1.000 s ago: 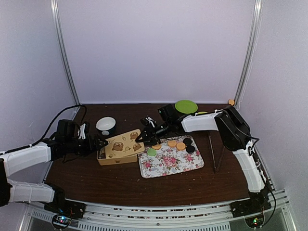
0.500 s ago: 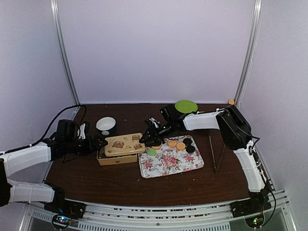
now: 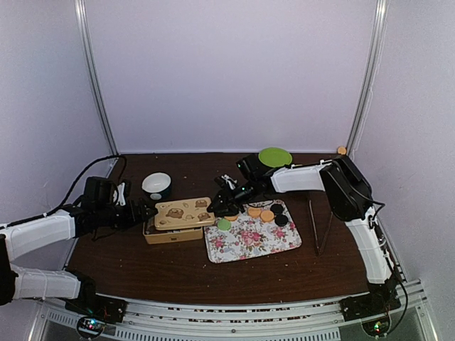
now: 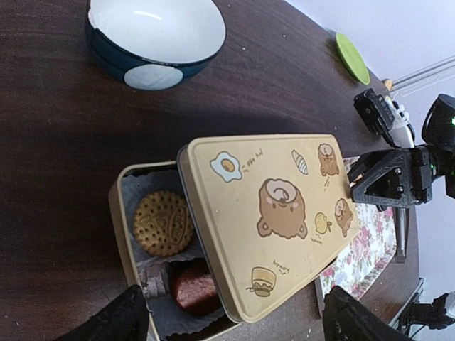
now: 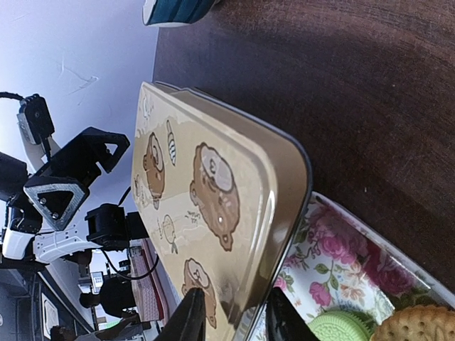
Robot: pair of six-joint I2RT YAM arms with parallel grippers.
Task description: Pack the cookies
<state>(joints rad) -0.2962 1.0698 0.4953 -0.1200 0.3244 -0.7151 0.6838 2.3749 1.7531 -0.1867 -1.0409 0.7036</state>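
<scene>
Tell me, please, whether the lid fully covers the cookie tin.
No, it is partly open: the lid lies askew on the tin, leaving one end uncovered, where two cookies show inside.

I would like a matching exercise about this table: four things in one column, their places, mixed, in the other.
1 beige bear-printed tin lid
2 round green plate
3 dark blue bowl, white inside
4 flowered rectangular tray

a near the back wall
b under loose cookies
c in the right claw
d just behind the lid's left end

Pairs: 1-c, 2-a, 3-d, 4-b
</scene>
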